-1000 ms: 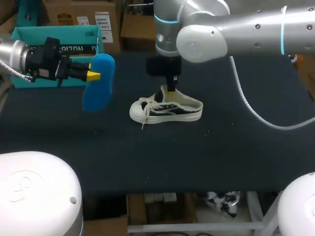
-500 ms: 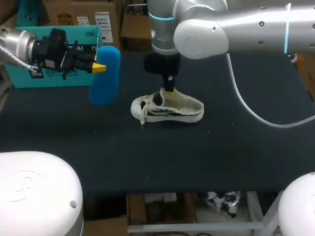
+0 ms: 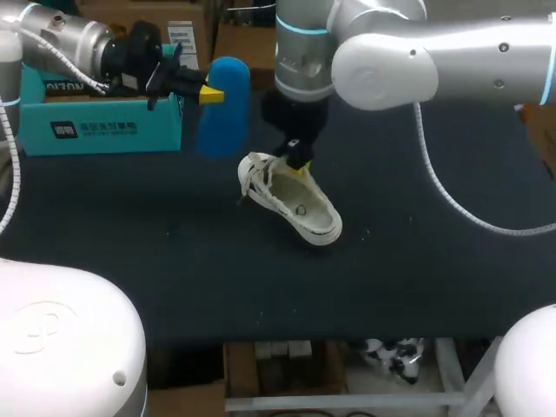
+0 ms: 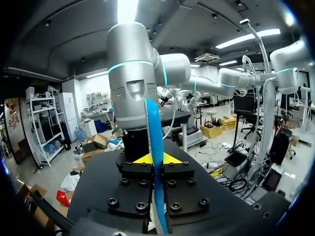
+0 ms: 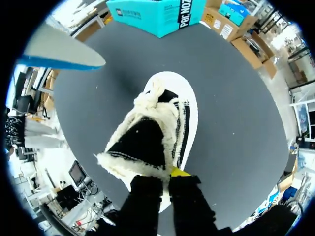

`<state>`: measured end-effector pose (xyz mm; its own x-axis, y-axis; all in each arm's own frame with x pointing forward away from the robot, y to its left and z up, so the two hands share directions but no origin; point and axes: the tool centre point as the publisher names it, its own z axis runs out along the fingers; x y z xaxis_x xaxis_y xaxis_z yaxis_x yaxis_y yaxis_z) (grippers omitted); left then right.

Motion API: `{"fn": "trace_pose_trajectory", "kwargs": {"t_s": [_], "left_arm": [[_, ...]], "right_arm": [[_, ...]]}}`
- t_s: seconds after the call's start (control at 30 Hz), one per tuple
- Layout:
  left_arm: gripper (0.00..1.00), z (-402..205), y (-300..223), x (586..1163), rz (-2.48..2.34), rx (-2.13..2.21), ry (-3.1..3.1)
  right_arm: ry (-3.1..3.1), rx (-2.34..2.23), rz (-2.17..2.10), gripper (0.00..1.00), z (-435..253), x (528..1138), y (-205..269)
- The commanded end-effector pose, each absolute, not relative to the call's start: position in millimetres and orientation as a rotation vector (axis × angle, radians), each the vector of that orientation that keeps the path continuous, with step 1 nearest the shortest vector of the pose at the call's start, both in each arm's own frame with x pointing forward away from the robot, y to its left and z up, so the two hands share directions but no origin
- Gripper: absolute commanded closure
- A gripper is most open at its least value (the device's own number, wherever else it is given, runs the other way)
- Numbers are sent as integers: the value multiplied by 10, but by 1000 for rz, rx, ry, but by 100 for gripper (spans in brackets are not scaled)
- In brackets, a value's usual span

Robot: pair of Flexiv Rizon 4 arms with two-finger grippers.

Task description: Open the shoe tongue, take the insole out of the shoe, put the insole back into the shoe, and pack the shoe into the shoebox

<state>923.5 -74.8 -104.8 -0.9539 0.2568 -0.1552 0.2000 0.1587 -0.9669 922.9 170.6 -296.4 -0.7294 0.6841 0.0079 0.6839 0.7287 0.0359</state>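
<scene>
The left arm hides part of the box. The right wrist view cuts off the insole. One tip of the right gripper hides inside the shoe.

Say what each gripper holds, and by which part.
Left gripper: the insole, by its upper part. Right gripper: the shoe, by the fuzzy edge at its opening.

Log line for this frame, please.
stage: insole out of shoe | left claw: shut on insole, raised near shoebox | right claw: shut on shoe's side rim | shoe: not boxed
</scene>
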Motion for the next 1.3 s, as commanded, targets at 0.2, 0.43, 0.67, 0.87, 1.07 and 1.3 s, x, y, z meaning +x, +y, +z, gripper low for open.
{"fn": "trace_pose_trajectory", "kwargs": {"t_s": [0.2,0.43,0.67,0.87,1.07,1.3], "left_arm": [[100,-1050,-982,9551,1812,-691,-2181],[100,-1063,-1116,9686,1793,-728,-2151],[100,-1082,-1141,9747,1785,-750,-2145],[100,-1119,-1122,9805,1785,-743,-2148],[100,-1166,-1104,9837,1786,-727,-2157],[100,-1217,-1118,9868,1778,-701,-2171]], "right_arm": [[2732,1404,158,100,-2977,8990,1657],[2629,1530,226,100,-3037,8928,1589],[2552,1632,261,100,-3067,8891,1479],[2496,1686,297,100,-3107,8858,1340],[2447,1729,325,100,-3148,8876,1229],[2418,1775,344,100,-3258,8892,1138]]}}
